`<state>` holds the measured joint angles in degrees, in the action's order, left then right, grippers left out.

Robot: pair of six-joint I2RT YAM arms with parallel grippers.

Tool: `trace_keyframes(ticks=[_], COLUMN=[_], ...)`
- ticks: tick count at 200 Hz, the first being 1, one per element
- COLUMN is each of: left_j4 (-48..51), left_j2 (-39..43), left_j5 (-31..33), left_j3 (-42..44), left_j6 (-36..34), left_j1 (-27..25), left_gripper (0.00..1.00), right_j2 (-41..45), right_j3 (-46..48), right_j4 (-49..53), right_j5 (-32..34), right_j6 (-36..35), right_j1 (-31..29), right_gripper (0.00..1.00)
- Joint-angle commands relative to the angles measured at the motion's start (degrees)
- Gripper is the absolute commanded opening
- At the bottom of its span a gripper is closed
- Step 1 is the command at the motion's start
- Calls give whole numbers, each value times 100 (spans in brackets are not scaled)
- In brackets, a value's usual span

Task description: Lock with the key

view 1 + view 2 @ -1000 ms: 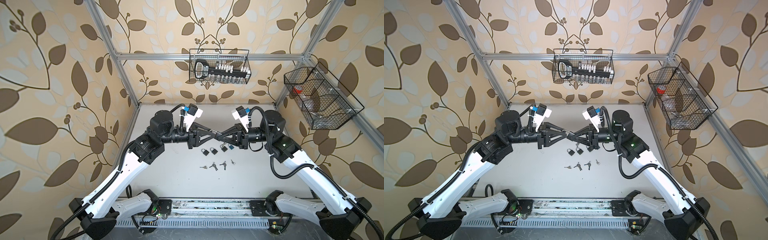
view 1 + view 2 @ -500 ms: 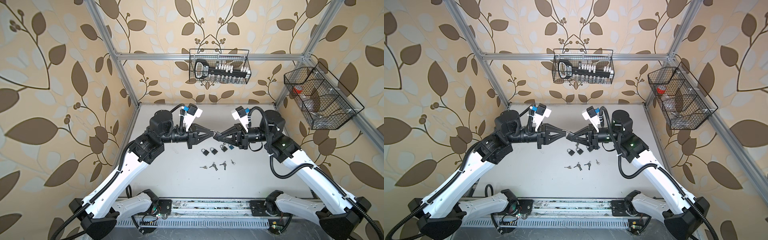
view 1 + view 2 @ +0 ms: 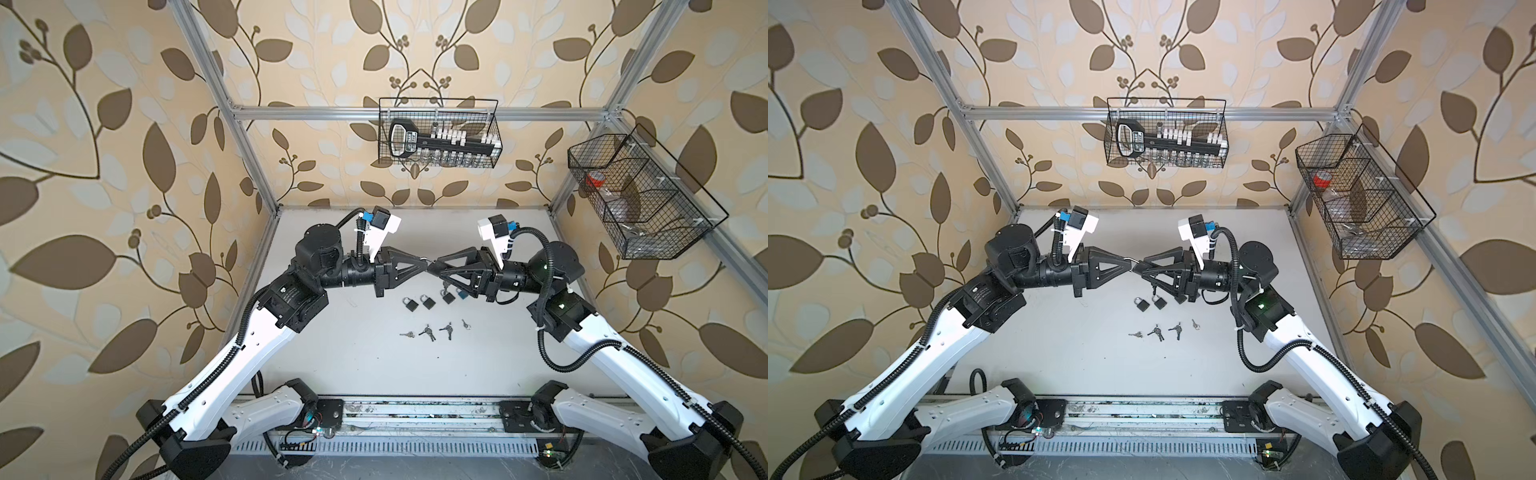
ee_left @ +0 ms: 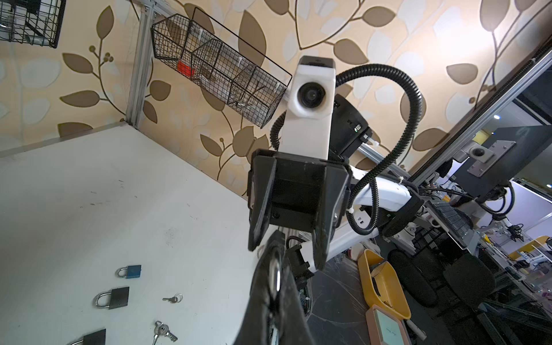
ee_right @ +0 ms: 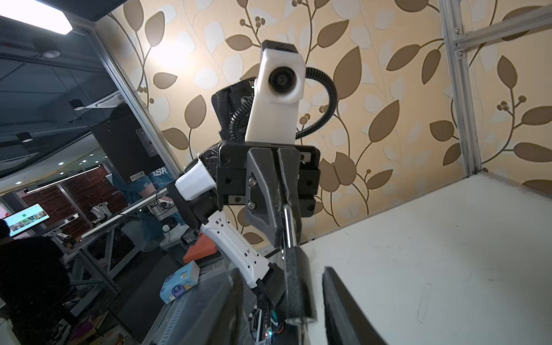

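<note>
A black padlock (image 5: 295, 283) hangs in mid-air between the two arms above the table. My left gripper (image 3: 424, 266) is shut on its silver shackle (image 4: 276, 273), seen in both wrist views. My right gripper (image 3: 436, 267) faces it tip to tip and stands open. Its fingers (image 5: 343, 310) flank the padlock body without touching it. Several keys (image 3: 428, 332) lie on the white table (image 3: 332, 365) in front of the grippers, none of them in a gripper. In a top view the shackle (image 3: 1131, 262) glints between the two tips.
Several more padlocks (image 3: 427, 301), one of them blue (image 4: 133, 271), lie in a row under the right gripper. A wire basket (image 3: 438, 133) hangs on the back wall and another basket (image 3: 644, 195) on the right wall.
My left gripper has shut on the padlock's shackle. My right gripper has then opened and let go of the padlock body. My left arm has stayed nearly in place, but my right arm has shifted and tilted.
</note>
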<state>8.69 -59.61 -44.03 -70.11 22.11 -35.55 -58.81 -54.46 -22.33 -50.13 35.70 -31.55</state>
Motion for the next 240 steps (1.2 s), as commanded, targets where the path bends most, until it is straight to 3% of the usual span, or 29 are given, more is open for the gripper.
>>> trace_keyframes(ticks=[1,35,100,129,171,179,193,208,224,240], left_j4=[-690,-805,-975,-983,-919,-872,-838,-753,-680,-658], left_j2=[204,244,240,240,257,255,274,309,329,328], left_j5=[53,111,97,114,158,158,158,233,307,325], left_j3=[38,110,138,145,138,105,82,54,33,23], left_j6=[306,416,557,562,519,492,461,402,354,332], left_j1=[22,24,24,22,24,29,23,22,22,24], left_gripper=[0,0,0,0,0,0,22,34,37,32], right_j2=[29,-63,-92,-91,-51,-51,-61,-41,-41,-36], right_j3=[50,1,-3,-35,-32,-56,-140,-208,-299,-383], right_j4=[-536,-500,-351,-336,-386,-377,-309,-202,54,337], right_j5=[227,261,333,331,369,318,135,23,-106,-179], right_j6=[122,78,-2,7,93,131,203,217,140,26], right_j1=[-79,-166,-192,-189,-188,-185,-118,-46,-11,-15], right_gripper=[42,33,34,24,0,0,0,0,0,0])
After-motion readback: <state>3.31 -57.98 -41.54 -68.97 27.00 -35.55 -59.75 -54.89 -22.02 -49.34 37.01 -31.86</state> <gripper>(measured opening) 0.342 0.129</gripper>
